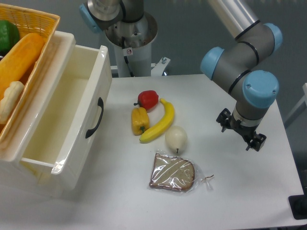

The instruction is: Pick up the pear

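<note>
The pear (176, 139) is a pale cream, rounded fruit with a short dark stem, lying on the white table (225, 191) near its middle. It rests just right of the banana's lower end and above the bagged bread. My gripper (240, 131) hangs pointing down over the right part of the table, well to the right of the pear and apart from it. Its black fingers (256, 141) are spread wide, so it is open, with nothing between them. The fingertips are partly hidden under the wrist.
A yellow banana (160, 123), a yellow bell pepper (139, 120) and a red pepper (148, 99) lie just left of the pear. A slice of bread in a plastic bag (173, 172) lies below it. A white open bin (67, 120) and a wicker basket (24, 57) stand at the left.
</note>
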`<state>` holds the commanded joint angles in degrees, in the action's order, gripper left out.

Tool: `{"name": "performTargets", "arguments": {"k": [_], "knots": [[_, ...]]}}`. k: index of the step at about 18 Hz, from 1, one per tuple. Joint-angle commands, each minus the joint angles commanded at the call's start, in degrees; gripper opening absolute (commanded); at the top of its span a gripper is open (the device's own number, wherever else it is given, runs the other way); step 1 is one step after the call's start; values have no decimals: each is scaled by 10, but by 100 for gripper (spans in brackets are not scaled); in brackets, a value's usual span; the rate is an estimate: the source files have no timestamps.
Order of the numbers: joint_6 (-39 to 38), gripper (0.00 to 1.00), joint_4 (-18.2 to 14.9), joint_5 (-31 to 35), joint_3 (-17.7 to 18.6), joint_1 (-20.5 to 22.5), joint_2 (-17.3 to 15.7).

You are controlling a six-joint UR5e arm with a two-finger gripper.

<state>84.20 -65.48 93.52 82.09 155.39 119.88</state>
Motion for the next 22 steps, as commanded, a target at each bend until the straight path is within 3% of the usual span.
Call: {"name": "performTargets", "arguments": {"k": [4, 8, 16, 22], "knots": [[-10, 100, 0, -8, 9, 0, -4], [-110, 100, 4, -82, 53, -8, -11], [-231, 100, -22, -83, 144, -25, -118], [-431, 100, -20, -83, 147, -64, -109]]}}
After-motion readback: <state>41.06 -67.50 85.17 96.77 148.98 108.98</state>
